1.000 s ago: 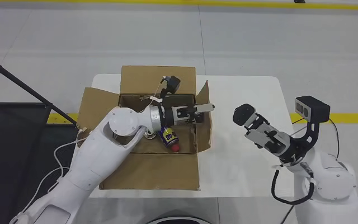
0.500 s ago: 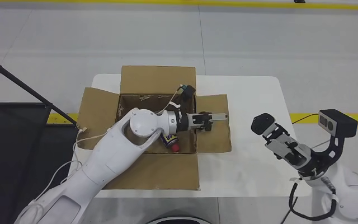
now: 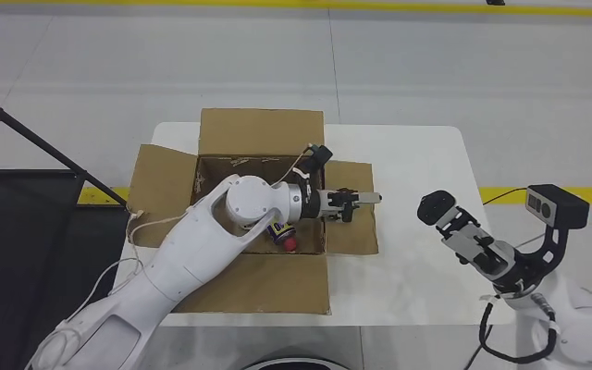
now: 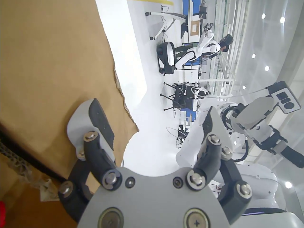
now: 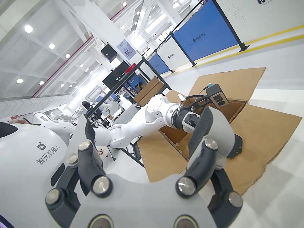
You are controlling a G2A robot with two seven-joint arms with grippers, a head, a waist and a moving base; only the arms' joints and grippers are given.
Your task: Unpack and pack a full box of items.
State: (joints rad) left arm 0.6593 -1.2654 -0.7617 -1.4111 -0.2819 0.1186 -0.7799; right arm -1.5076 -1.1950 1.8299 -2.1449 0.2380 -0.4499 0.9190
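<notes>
left gripper (image 3: 363, 197) hangs with its fingers spread and nothing between them, over the right flap (image 3: 356, 236) of the cardboard box (image 3: 259, 277). the box sits open on the white table (image 3: 416, 148), flaps folded outward. a blue and yellow can (image 3: 285, 239) with a red cap lies inside. right gripper (image 3: 430, 205), also spread and empty, hovers over the table, well apart from the box.
</notes>
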